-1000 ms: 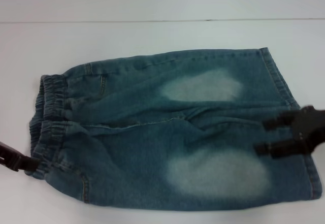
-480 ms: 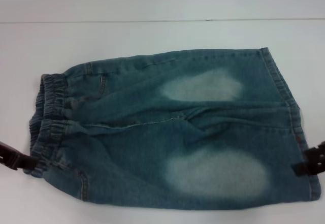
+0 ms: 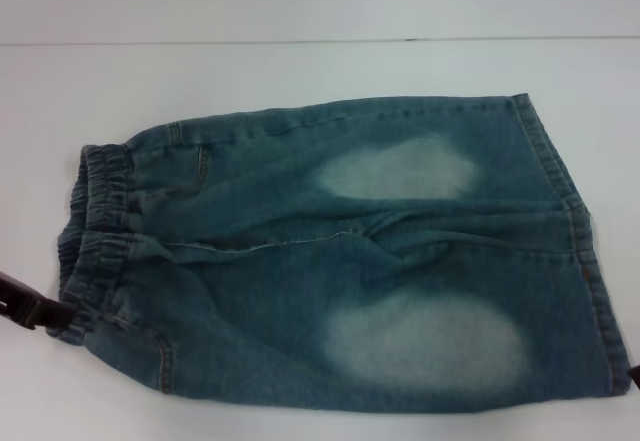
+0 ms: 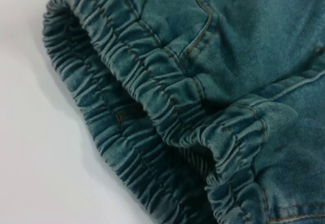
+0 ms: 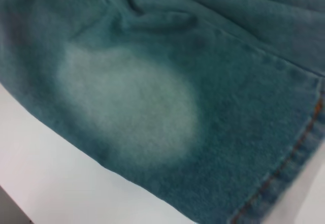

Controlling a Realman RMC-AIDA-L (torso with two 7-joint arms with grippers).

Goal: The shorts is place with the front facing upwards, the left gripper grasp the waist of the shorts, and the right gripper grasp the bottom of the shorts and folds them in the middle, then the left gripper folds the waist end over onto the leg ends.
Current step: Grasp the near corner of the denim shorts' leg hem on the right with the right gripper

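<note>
I see the shorts (image 3: 340,256) lying flat on the white bench (image 3: 300,71), front up, the waist of the shorts (image 3: 95,241) toward my left and the leg ends (image 3: 580,251) toward my right. Two pale thigh patches show. The left claw (image 3: 35,311) sits at the near corner of the waistband, touching the gathered denim; it is nearly closed, pinching the fabric. From the left wrist view I get only the ruffled elastic band up close. The right claw (image 3: 636,376) barely shows at the picture's edge beside the near hem; its state I cannot tell.
</note>
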